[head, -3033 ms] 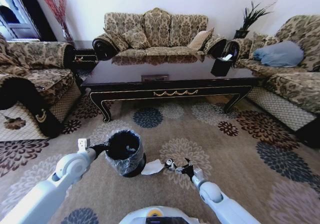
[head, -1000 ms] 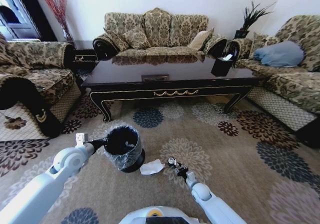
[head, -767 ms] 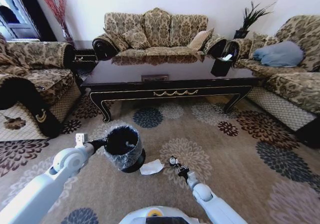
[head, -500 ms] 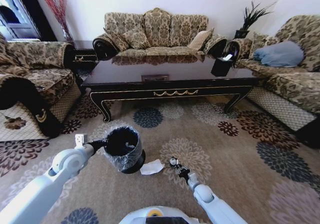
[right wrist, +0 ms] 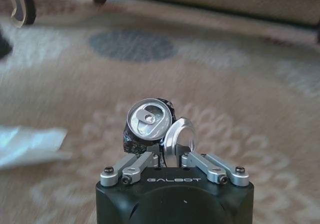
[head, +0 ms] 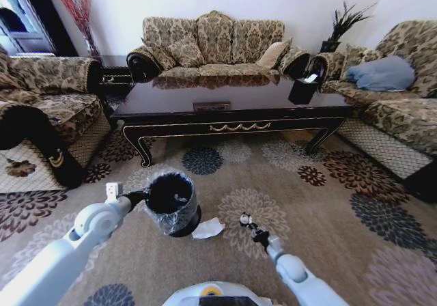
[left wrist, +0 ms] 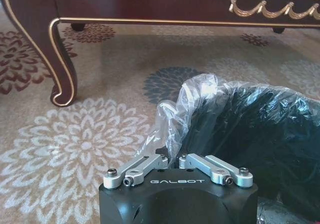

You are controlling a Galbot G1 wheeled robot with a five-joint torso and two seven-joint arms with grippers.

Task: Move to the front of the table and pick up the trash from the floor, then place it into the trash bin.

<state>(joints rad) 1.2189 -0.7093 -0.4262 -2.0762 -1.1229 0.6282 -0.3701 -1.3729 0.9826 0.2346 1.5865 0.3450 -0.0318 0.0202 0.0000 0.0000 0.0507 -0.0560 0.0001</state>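
Carry-to-bin step: my right gripper [right wrist: 171,160] is clamped on the crushed can [right wrist: 148,124] just above the floor [head: 321,203], while my left gripper [left wrist: 173,165] is pinched on the bag-lined rim of the trash bin [head: 172,202], tilted before the table [head: 232,111]. Next I judge the can must travel left over the paper scrap [head: 207,229] to the bin mouth. Against 3 s ago, my right gripper has drawn rightward, away from the scrap.

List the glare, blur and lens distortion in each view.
Head view: wide-angle bending at the edges, and the glossy table mirrors the sofa. Left wrist view: sharp, with sheen on the bin liner held by the left gripper. Right wrist view: the can in the right gripper is crisp, while the floor and paper are smeared.
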